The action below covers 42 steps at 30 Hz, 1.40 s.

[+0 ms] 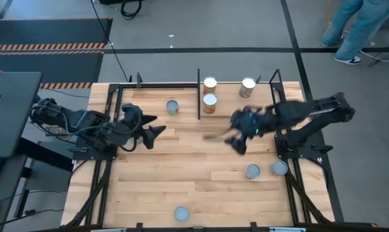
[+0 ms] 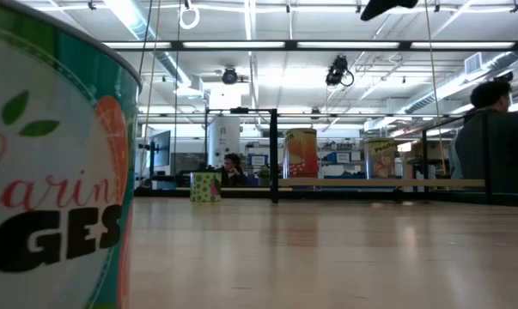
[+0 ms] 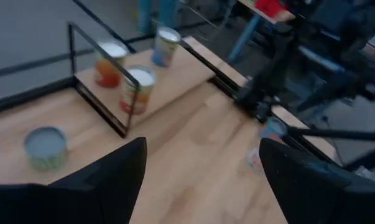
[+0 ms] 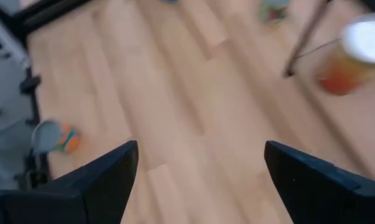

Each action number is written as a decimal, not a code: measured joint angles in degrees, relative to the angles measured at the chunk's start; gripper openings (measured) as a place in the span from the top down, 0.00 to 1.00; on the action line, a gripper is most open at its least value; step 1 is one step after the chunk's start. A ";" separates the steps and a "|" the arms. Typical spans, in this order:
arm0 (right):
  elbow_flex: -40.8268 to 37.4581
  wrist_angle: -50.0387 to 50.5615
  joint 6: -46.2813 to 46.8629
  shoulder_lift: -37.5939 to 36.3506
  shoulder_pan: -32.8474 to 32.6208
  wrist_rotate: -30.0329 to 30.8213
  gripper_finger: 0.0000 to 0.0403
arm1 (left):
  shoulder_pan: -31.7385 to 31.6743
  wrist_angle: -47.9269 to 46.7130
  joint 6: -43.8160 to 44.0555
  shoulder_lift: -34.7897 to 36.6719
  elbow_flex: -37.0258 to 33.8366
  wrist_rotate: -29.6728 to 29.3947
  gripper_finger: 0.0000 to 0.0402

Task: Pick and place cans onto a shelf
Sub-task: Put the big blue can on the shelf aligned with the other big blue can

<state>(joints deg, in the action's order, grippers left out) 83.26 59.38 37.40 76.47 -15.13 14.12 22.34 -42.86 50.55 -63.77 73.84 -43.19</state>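
Observation:
The shelf (image 1: 199,96) stands at the table's far edge, a black frame around a light wooden board (image 3: 175,74). Three cans, two of them orange-labelled, stand upright on the board. They also show in the left wrist view (image 3: 137,89). A green-labelled can (image 1: 173,107) stands left of the shelf's middle post. Two cans (image 1: 253,171), (image 1: 279,168) stand near the right edge, and one (image 1: 181,213) stands at the near edge. My left gripper (image 1: 149,132) is open and empty over the table's left part. My right gripper (image 1: 234,138) is open and empty above the table, near the shelf's front.
The near-edge can fills the left of the low view (image 2: 52,172). Bare wooden tabletop (image 1: 194,161) lies between the two grippers. The right arm's base (image 1: 300,145) stands at the right edge. A person (image 1: 352,29) stands beyond the table's far right corner.

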 joint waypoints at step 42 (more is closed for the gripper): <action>0.00 -3.93 5.40 9.42 -10.64 0.67 0.12 | -22.20 -24.81 38.79 -2.08 -29.92 16.45 0.21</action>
<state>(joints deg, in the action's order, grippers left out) 83.26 55.45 42.80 85.89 -25.77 14.79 0.14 -67.67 89.34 -65.84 43.92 -26.74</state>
